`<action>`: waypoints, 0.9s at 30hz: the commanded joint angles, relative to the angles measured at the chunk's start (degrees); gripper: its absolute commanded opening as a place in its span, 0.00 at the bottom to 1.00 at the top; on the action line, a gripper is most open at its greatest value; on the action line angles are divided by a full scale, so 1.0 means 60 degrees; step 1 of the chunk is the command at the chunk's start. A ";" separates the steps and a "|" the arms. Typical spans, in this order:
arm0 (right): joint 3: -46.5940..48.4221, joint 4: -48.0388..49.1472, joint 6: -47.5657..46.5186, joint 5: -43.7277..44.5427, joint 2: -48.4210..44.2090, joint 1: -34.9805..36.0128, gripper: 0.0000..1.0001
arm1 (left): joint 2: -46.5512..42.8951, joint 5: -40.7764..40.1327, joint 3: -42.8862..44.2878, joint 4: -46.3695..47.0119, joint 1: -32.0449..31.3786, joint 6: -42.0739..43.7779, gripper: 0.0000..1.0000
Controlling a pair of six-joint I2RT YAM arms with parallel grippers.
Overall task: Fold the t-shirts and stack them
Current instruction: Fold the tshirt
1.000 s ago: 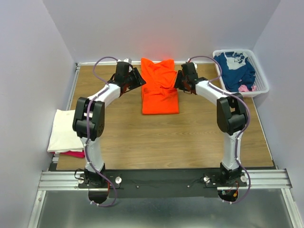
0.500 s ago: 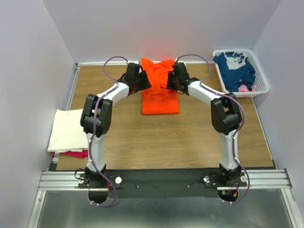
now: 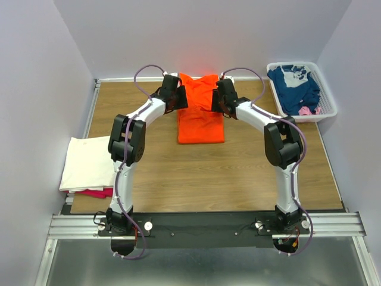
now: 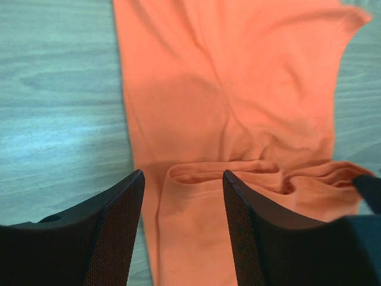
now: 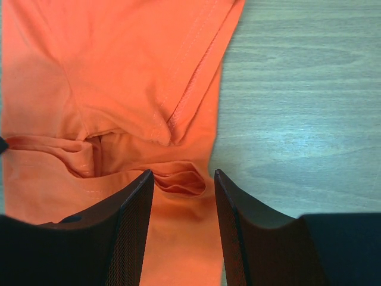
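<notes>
The orange shirt [image 3: 201, 113] is lying flat between my two grippers, narrowed into a long strip with its sleeves turned in. I am reading the lengthwise folds as done and the crosswise fold as the step in hand. A puckered ridge [image 4: 220, 170] of doubled cloth is running across the shirt from one gripper to the other.

I am placing the left gripper [image 4: 183, 179] over one end of that ridge and the right gripper [image 5: 183, 176] over the other. That way a pinch at both edges should lift the end evenly and carry it over in one piece. Both pairs of jaws are standing apart, straddling the cloth and clamping nothing. The cloth is looking soft and thin, bright and plain, smooth ahead of the fingertips and bunching only at the ridge. I am expecting it to sag between the grippers once it is lifted.

Bare table [image 3: 238, 173] is showing just outside each gripper. Well off to the left gripper's outer side, the cream shirt [image 3: 83, 164] is sitting folded on the pink shirt [image 3: 98, 192], which I am taking for the stack. Beyond the right gripper's outer side, the basket [image 3: 329, 110] is holding the crumpled navy shirt [image 3: 294, 89]
</notes>
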 commanded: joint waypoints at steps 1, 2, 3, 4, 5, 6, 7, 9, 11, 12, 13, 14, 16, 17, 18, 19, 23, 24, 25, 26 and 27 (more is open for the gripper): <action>-0.0064 0.0032 -0.0157 0.0404 -0.0123 0.0021 0.52 | 0.0403 0.0171 0.0116 -0.0439 0.0010 0.0337 0.63; -0.0078 0.0031 -0.0171 0.0404 -0.0109 0.0021 0.52 | 0.0475 0.0229 0.0116 -0.0410 0.0010 0.0337 0.63; -0.0078 0.0031 -0.0171 0.0419 -0.0138 0.0021 0.52 | 0.0491 0.0317 0.0102 -0.0381 0.0010 0.0337 0.63; -0.0093 0.0031 -0.0171 0.0433 -0.0123 0.0021 0.52 | 0.0505 0.0405 0.0058 -0.0337 0.0010 0.0351 0.63; -0.0122 0.0031 -0.0171 0.0448 -0.0123 0.0006 0.52 | 0.0505 0.0464 0.0029 -0.0264 -0.0004 0.0352 0.63; -0.0137 0.0031 -0.0171 0.0463 -0.0123 0.0021 0.52 | 0.0520 0.0493 -0.0001 -0.0234 -0.0004 0.0352 0.63; -0.0151 0.0031 -0.0171 0.0477 -0.0138 0.0021 0.52 | 0.0506 0.0537 -0.0030 -0.0190 -0.0004 0.0381 0.63; -0.0181 0.0031 -0.0171 0.0521 -0.0123 0.0021 0.52 | 0.0462 0.0684 -0.0103 -0.0029 -0.0004 0.0395 0.62; -0.0195 0.0031 -0.0171 0.0551 -0.0138 0.0021 0.52 | 0.0461 0.0742 -0.0103 0.0000 -0.0019 0.0396 0.61; -0.0224 0.0046 -0.0171 0.0551 -0.0152 0.0021 0.52 | 0.0447 0.0772 -0.0118 0.0044 -0.0034 0.0381 0.60; -0.0210 0.0032 -0.0186 0.0565 -0.0167 0.0021 0.52 | 0.0418 0.0757 -0.0133 0.0045 -0.0034 0.0395 0.60; -0.0225 0.0046 -0.0172 0.0551 -0.0167 0.0021 0.52 | 0.0403 0.0728 -0.0147 0.0074 -0.0048 0.0410 0.60; -0.0210 0.0046 -0.0171 0.0565 -0.0182 0.0021 0.52 | 0.0403 0.0713 -0.0162 0.0074 -0.0048 0.0425 0.58; -0.0196 0.0046 -0.0171 0.0565 -0.0167 0.0021 0.52 | 0.0403 0.0684 -0.0162 0.0074 -0.0048 0.0439 0.58; -0.0195 0.0046 -0.0171 0.0580 -0.0182 0.0021 0.52 | 0.0446 0.0684 -0.0147 0.0045 -0.0048 0.0454 0.57; -0.0195 0.0046 -0.0157 0.0595 -0.0167 0.0021 0.52 | 0.0461 0.0684 -0.0147 0.0045 -0.0048 0.0469 0.57; -0.0210 0.0046 -0.0157 0.0609 -0.0167 0.0006 0.52 | 0.0608 0.0757 -0.0133 0.0103 -0.0048 0.0469 0.53; -0.0196 0.0061 -0.0157 0.0595 -0.0153 0.0021 0.52 | 0.0623 0.0815 -0.0089 0.0118 -0.0048 0.0483 0.52; -0.0195 0.0046 -0.0171 0.0595 -0.0153 0.0021 0.52 | 0.0666 0.0874 -0.0074 0.0118 -0.0048 0.0483 0.50; -0.0195 0.0046 -0.0186 0.0595 -0.0153 0.0021 0.52 | 0.0696 0.0889 -0.0074 0.0132 -0.0048 0.0483 0.50; -0.0195 0.0061 -0.0201 0.0595 -0.0153 0.0006 0.52 | 0.0739 0.0918 -0.0060 0.0147 -0.0048 0.0483 0.49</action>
